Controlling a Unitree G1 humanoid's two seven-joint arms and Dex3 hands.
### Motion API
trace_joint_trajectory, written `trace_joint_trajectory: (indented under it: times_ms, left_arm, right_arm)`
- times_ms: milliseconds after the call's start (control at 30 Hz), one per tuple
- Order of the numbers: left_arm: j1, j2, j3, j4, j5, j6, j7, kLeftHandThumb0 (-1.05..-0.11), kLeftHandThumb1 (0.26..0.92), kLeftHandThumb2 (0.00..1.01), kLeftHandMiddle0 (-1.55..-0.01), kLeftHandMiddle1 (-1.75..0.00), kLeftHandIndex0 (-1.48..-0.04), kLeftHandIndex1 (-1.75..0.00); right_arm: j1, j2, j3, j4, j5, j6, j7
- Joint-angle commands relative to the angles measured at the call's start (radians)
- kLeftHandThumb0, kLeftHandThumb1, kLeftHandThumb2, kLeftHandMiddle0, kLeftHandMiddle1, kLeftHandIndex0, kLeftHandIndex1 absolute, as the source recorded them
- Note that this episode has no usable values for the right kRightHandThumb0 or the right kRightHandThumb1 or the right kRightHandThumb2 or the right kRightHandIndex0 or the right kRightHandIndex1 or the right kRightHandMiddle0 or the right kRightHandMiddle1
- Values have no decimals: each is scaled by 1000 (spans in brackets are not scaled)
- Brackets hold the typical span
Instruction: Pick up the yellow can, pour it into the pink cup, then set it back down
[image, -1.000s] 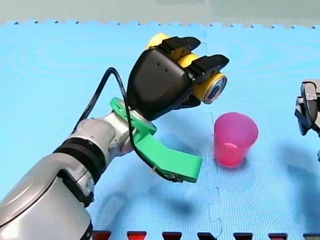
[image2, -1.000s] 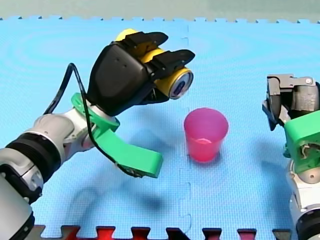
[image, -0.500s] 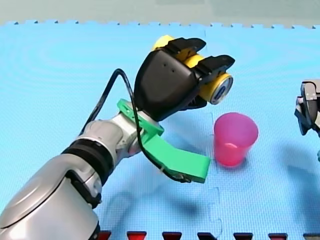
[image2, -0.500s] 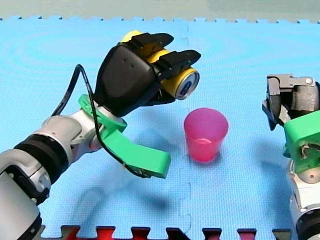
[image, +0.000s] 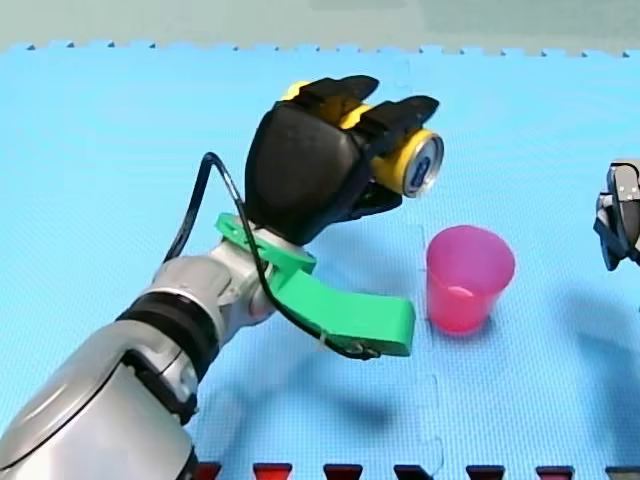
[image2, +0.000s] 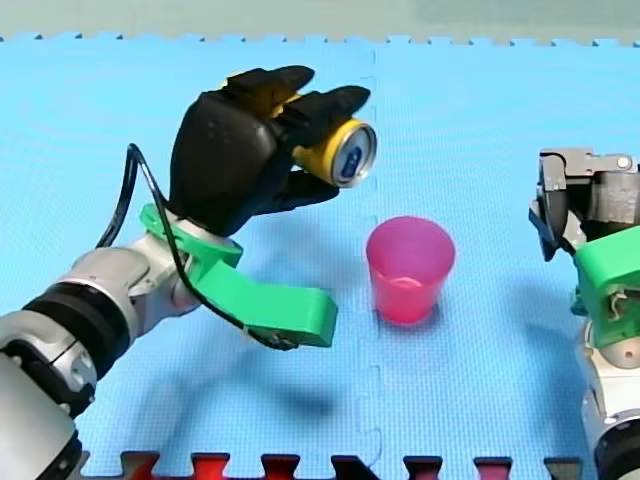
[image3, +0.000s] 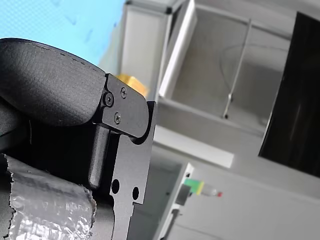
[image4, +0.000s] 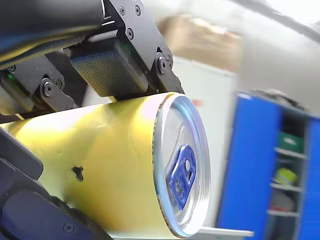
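The left arm comes in from the near left, forearm angled up over the mat (image2: 480, 120). The left hand (image2: 235, 165) is curled tight round the can (image2: 340, 152), held in the air on its side, lid facing right. The cup (image2: 408, 270) stands upright, below and right of the lid. The right hand (image2: 568, 205) is at the right edge; it is empty; whether it is open or closed cannot be told.

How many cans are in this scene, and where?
1. The yellow can is held sideways by the left hand, raised beside the pink cup. The right hand is at the mat's right edge. The left arm may hide another.
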Motion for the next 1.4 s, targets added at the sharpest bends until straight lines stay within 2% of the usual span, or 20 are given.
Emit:
trace_joint_trajectory:
  times_ms: [0,67,133,267,333,533,733,900,1133,1367]
  left_arm:
    - [23,-4,63,-14,-64,-58,16,-356,810,0,-1237,-5,-1194,-4]
    - [42,-13,121,-23,-128,-119,20,-377,793,0,-1237,-6,-1200,-7]
    - [68,-32,195,-24,-220,-199,-35,-391,779,0,-1241,-7,-1210,-10]
    - [104,-54,281,-24,-333,-281,-138,-382,760,0,-1239,-4,-1219,-9]
    - [130,-71,347,-27,-433,-341,-266,-377,753,0,-1226,-1,-1222,-8]
    - [174,-105,468,-36,-630,-428,-545,-360,742,0,-1247,-11,-1229,-6]
    - [206,-149,582,-57,-813,-403,-778,-351,743,1,-1268,-13,-1234,-4]
    - [225,-184,672,-91,-962,-317,-960,-358,747,2,-1277,-11,-1223,-1]
    - [241,-179,711,-111,-1008,-253,-1028,-356,751,2,-1294,-11,-1219,-1]
    - [267,-186,760,-167,-1031,-171,-1074,-343,757,3,-1310,-11,-1237,-6]
  right_arm:
    - [2,-5,-8,2,14,-8,10]
    - [3,-5,-10,1,16,-8,16]
    - [5,-7,-11,-1,19,-5,21]
    - [5,-8,-14,-1,20,-1,26]
    - [4,-9,-15,2,20,0,28]
    - [1,-12,-16,8,20,3,33]
    - [3,-16,-17,10,17,3,34]
    - [2,-25,-9,9,-2,13,22]
    - [4,-33,-1,0,-30,31,3]
    - [8,-32,4,-16,-42,47,-15]
